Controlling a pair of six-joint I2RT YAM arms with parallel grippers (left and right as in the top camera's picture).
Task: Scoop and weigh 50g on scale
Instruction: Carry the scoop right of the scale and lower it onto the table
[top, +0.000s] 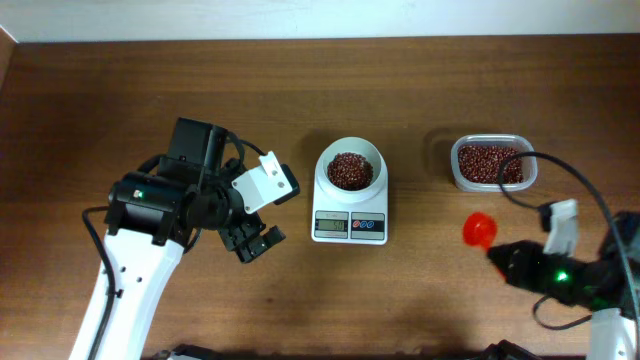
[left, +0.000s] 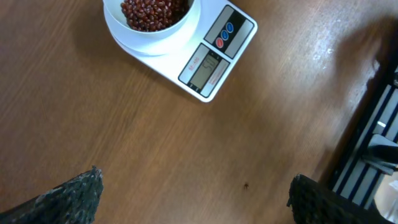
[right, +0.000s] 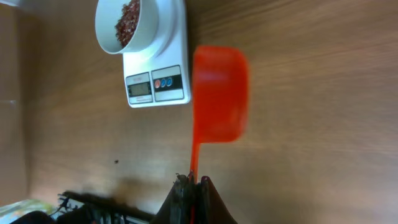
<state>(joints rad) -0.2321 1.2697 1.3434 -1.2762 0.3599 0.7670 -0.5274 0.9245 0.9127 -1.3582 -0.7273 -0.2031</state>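
Overhead, the small white digital scale (top: 349, 208) sits mid-way across the brown wooden table (top: 100, 90), its round white bowl (top: 350, 148) holding the small dark red-brown beans (top: 350, 170). A clear rectangular plastic tub (top: 454, 165) with more beans stands well to its right. The left gripper (top: 256, 241) hovers left of the scale, and the right gripper (top: 497, 252) is near the tub with a red plastic scoop (top: 478, 230). From the left wrist, the fingers (left: 74, 199) are spread wide over bare wood, gripping nothing, with the scale (left: 186, 59) ahead. From the right wrist, the jaws are closed tight on the scoop's (right: 219, 93) thin handle.
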